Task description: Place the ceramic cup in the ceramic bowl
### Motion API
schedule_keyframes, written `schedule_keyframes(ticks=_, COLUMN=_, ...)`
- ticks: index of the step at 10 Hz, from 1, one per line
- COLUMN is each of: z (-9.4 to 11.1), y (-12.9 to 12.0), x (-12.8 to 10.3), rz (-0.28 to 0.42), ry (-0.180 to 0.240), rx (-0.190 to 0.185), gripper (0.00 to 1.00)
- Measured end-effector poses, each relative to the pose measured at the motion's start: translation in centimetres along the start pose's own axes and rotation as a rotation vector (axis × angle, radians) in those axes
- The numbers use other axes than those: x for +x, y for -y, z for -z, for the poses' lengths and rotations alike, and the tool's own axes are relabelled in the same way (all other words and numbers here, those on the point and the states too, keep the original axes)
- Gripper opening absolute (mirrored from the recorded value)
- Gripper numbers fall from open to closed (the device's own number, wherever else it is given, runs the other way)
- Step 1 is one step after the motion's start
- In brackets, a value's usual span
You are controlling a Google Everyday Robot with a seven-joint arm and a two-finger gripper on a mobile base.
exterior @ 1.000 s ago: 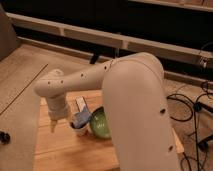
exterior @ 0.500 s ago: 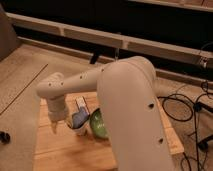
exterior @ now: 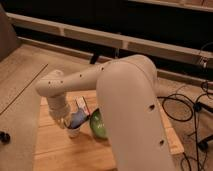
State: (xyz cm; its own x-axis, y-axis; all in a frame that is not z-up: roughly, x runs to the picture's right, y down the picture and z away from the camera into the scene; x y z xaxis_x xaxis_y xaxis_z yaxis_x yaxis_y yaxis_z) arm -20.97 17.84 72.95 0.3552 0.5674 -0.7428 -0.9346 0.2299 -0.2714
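The ceramic cup [exterior: 74, 131], small and white with a blue inside, stands on the wooden table [exterior: 55, 150]. The ceramic bowl [exterior: 98, 125], glossy green, sits just right of the cup, and my arm's big white link hides its right part. My gripper [exterior: 65, 122] hangs from the wrist at the left, pointing down, right against the cup's left side and top. I cannot make out how it stands on the cup.
A small flat packet [exterior: 82, 106] with dark and red marks lies behind the cup. My arm [exterior: 130, 110] covers the table's right half. Black cables [exterior: 187, 107] lie on the floor at the right. A dark wheel [exterior: 4, 136] is at the left edge.
My gripper has moved right and down, from left of the cup to right at it. The arm's large link has swung further over the bowl.
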Motion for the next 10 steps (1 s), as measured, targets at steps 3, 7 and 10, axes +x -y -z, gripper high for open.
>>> schedule_keyframes(ticks=3, z=4.1, y=2.4, x=-0.1, rz=-0.059, ry=0.054, rx=0.086, gripper=0.0)
schedule_keyframes(ticks=7, z=8.1, y=6.6, x=1.4, rz=-0.167, ry=0.094, rx=0.166, gripper=0.0)
schedule_keyframes(ticks=10, z=9.0, y=9.8, x=2.5, rz=-0.251, ry=0.116, rx=0.156, gripper=0.0)
